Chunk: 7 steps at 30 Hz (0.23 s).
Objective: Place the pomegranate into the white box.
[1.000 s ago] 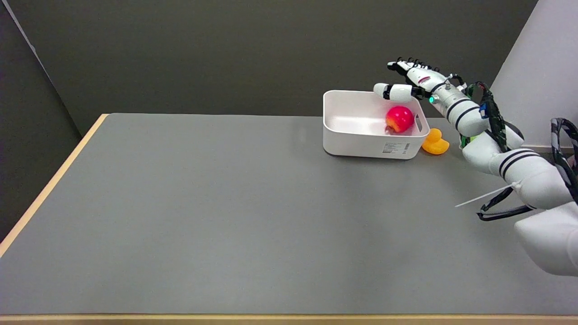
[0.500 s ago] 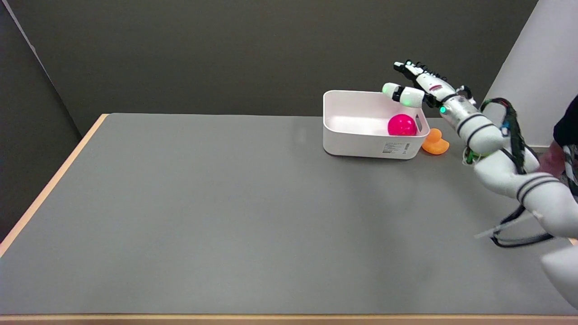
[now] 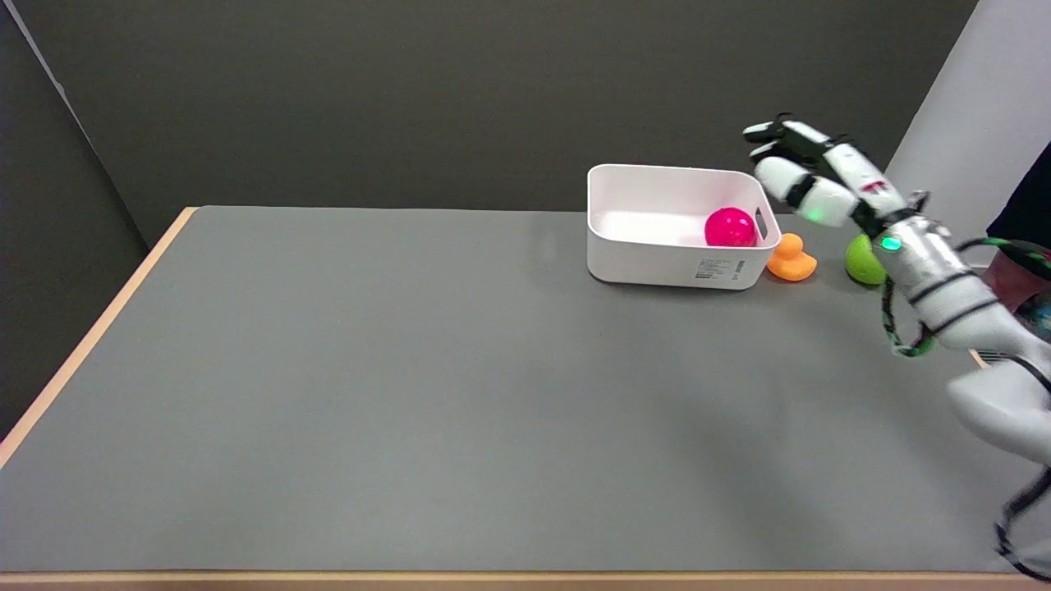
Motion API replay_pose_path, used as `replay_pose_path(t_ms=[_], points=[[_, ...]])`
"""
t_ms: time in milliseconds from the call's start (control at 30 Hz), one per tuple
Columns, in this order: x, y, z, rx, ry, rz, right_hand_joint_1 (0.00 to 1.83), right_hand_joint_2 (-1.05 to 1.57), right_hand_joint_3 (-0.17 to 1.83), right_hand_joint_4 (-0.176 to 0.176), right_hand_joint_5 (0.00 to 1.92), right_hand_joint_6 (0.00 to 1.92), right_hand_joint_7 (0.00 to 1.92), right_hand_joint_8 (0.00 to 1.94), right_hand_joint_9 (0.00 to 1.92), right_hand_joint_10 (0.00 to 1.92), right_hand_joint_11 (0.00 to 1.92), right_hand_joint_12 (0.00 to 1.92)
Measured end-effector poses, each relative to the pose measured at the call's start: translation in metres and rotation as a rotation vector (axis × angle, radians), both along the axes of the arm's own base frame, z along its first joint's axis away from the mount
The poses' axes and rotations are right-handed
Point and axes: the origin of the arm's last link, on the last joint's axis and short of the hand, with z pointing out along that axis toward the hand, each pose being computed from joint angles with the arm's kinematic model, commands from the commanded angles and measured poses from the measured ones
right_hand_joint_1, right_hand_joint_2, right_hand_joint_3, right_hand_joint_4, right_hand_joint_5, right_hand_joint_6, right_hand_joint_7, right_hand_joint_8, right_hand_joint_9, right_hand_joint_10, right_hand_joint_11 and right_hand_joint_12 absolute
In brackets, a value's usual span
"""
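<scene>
**Hand pulled back, pomegranate in the box**

Since half a second ago I've drawn my right hand (image 3: 821,176) away from the white box (image 3: 657,261), out past its right wall and a little higher; a green ball (image 3: 862,259) that the arm was covering now shows. The fingers (image 3: 780,174) are spread and hold nothing, hanging in the air. Below and to the left of the fingertips, the pomegranate (image 3: 730,227) sits inside the box, against its right end wall. Under the fingers, an orange duck (image 3: 791,258) rests on the counter (image 3: 410,394) just beside the box's right side, with the green ball beyond it, partly behind my wrist
</scene>
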Motion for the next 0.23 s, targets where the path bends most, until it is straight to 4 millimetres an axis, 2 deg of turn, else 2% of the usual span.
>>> replay_pose_path(t_ms=[233], points=[[0.019, 0.045, 0.005, 0.051, -0.102, 0.132, 0.05, 0.7, 0.93, 0.147, 0.32, 0.64, 0.54, 0.65, 0.55, 1.08, 0.34, 1.42]])
